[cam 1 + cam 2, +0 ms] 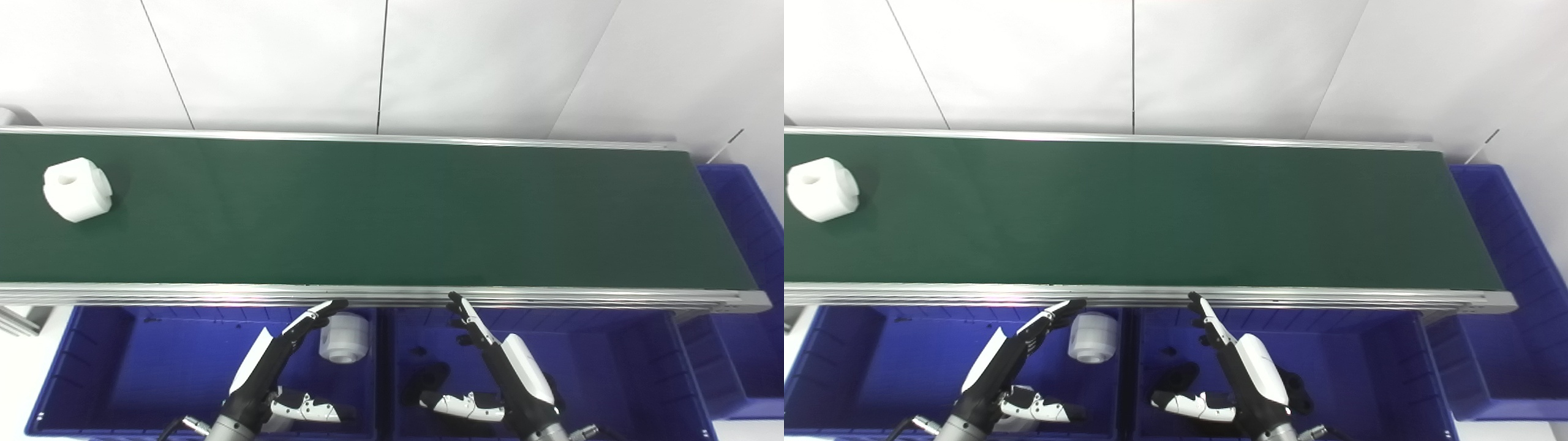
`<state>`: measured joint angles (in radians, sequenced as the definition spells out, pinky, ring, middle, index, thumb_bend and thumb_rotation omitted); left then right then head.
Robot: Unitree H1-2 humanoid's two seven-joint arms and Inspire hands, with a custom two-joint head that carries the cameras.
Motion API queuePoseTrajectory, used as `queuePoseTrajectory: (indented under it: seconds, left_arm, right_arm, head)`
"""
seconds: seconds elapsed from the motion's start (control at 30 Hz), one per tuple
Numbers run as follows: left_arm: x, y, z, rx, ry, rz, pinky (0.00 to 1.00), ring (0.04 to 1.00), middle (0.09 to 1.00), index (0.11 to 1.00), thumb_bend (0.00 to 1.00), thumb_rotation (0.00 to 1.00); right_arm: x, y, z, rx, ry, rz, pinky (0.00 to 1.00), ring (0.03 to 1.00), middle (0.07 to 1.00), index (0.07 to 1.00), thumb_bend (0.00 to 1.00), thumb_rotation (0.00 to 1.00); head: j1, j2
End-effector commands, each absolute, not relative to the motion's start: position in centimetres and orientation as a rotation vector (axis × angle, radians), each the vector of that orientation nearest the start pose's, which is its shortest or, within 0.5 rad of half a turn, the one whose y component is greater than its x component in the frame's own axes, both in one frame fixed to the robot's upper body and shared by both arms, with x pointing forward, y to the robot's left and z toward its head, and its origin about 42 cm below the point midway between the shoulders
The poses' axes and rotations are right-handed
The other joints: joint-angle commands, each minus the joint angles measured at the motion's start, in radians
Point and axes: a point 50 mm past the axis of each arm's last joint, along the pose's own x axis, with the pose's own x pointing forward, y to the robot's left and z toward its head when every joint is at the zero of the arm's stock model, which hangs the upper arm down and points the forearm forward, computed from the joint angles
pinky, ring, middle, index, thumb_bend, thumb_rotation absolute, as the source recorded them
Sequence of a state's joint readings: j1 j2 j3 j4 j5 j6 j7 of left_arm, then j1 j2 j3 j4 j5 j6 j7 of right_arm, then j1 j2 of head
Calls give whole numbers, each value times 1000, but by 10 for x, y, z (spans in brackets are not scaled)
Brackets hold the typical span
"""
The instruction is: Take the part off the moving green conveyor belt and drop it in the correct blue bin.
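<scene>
A: Where is the white part (77, 188) right now?

B: It sits on the green belt (392, 211) at the far left end, well apart from both hands. It is a chunky white block with a hole in its top.

A: And the hands?

B: Both hang just on the near side of the belt, over the blue bins. The left hand (269, 367) is released, fingers stretched toward the belt's metal rail (392, 298) and thumb held out sideways, holding nothing. The right hand (502, 367) is released in the same way and holds nothing.

A: Anything in the bins?

B: The left bin (92, 373) holds a white round piece (344, 337) lying near its far right corner, just beside the left hand's fingertips (334, 304). The right bin (618, 367) shows some small dark bits on its floor. Another blue bin (744, 245) stands at the belt's right end.
</scene>
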<state>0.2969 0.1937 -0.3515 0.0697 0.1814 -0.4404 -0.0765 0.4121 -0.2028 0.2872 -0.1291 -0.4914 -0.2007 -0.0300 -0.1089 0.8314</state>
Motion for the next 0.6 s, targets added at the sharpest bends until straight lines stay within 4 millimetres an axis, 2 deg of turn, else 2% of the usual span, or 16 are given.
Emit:
queuePoseTrajectory:
  seconds: [0.0,0.57]
  left_arm:
    - [155,187,39,242,-111,-459,868,896,903,847,861,292]
    - [155,185,40,235,-112,-456,871,899,903,844,860,293]
  right_arm:
    - [131,-206,60,-567,-19,331,756,868,934,1000,811,552]
    - [130,-208,60,-565,-25,343,741,862,925,1000,799,540]
  head:
    - [1,0]
    - [3,2]
